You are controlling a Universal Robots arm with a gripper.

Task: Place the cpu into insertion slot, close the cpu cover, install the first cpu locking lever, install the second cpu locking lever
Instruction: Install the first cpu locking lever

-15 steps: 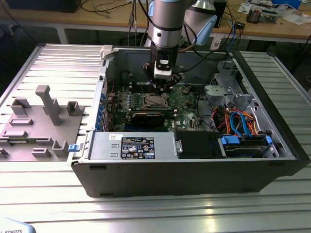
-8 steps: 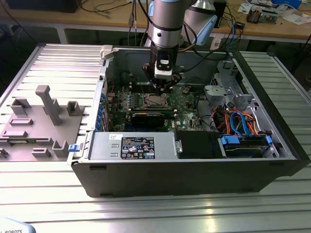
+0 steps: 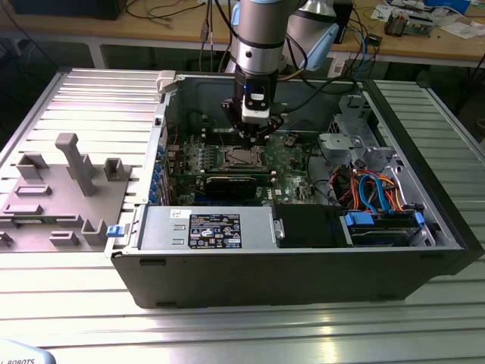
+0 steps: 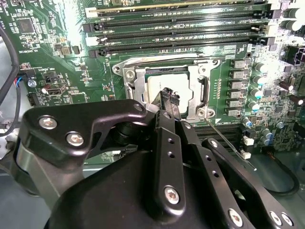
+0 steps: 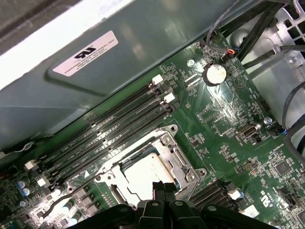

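Inside the open computer case, my gripper (image 3: 254,135) hangs just above the insertion slot (image 3: 242,157) on the green motherboard. In both wrist views the cpu (image 4: 159,86) (image 5: 140,174) lies flat in the slot, its pale metal face showing through the window of the cpu cover (image 4: 198,93) (image 5: 178,155). The silvery cover lies down around the chip. My gripper (image 4: 169,97) (image 5: 164,187) is shut with nothing in it, its black tips together over the chip's edge. One thin wire locking lever (image 4: 228,140) (image 5: 57,202) sticks out slanting from a socket corner.
Long black memory slots (image 4: 181,28) run beside the socket. A grey power-supply box (image 3: 204,227) sits at the case front. A drive cage with blue and orange cables (image 3: 379,197) fills the exterior view's right. The case walls (image 3: 163,114) close in, and a grey fixture (image 3: 68,182) stands outside.
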